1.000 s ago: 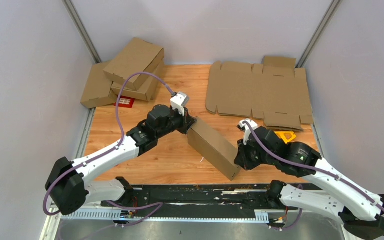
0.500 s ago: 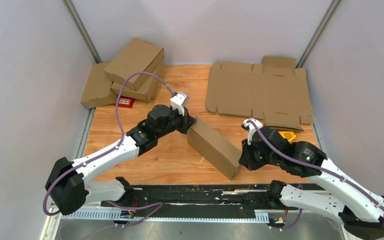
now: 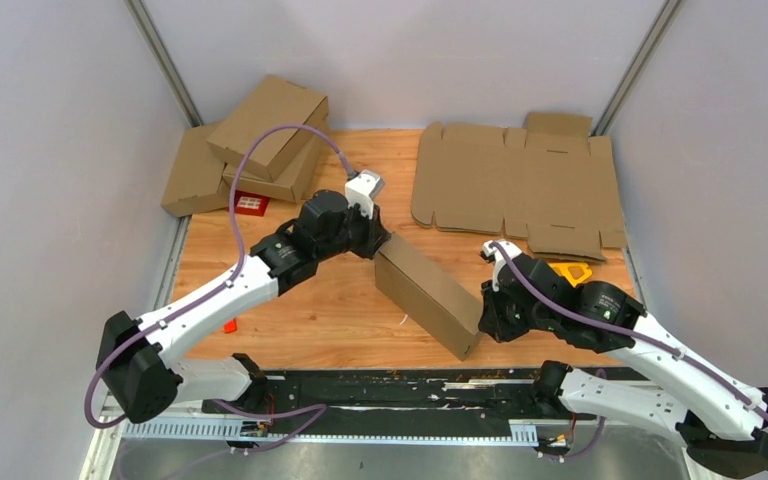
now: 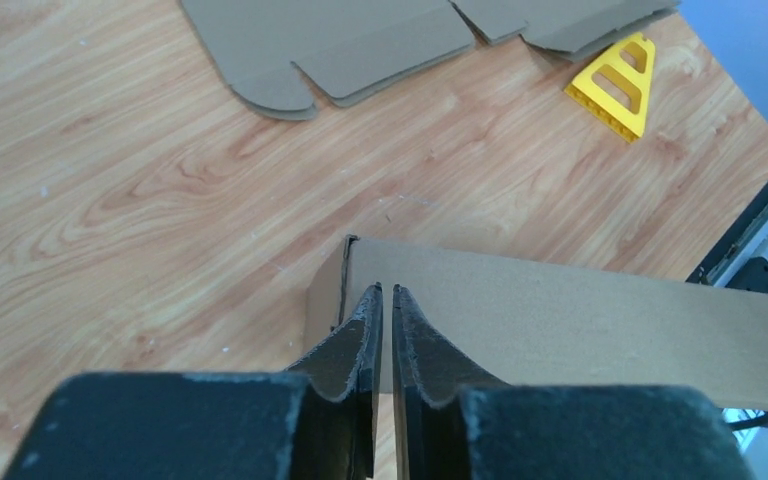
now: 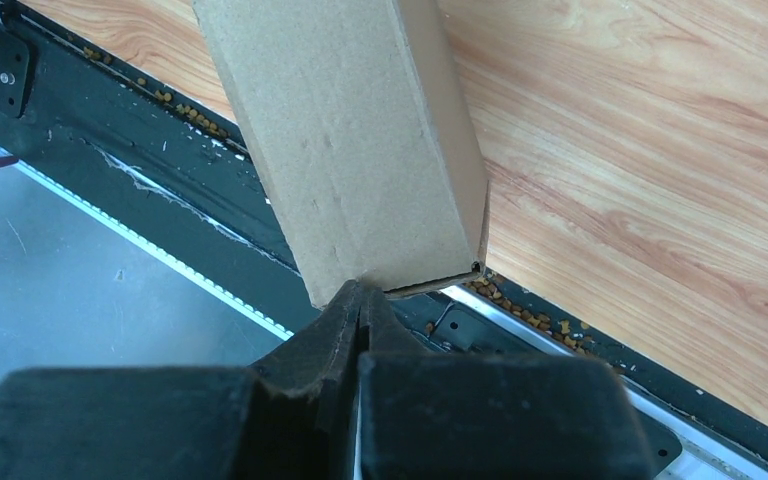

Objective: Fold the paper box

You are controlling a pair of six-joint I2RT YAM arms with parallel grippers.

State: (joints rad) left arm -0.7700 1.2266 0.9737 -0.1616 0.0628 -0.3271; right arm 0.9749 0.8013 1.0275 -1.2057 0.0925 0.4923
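Centrally on the wooden desk (image 3: 310,310) lies the paper box (image 3: 428,290), plain brown corrugated cardboard folded shut into a long, shallow rectangular block. It sits diagonally, one end towards the middle of the desk and the other at the near edge, just short of the black rail. Flat cardboard blanks (image 3: 520,185) with notched flaps cover the far right corner, well apart from it. A stack of closed brown boxes (image 3: 260,135) sits at the far left, with a small red card (image 3: 250,204) just beside it. A yellow triangular piece (image 4: 620,85) lies near the blanks' front flaps. The left end effector (image 4: 385,292) has its fingers almost pressed together, tips at the box's far end. The right end effector (image 5: 360,290), fingers closed tight and holding nothing, touches the top edge of the near end.
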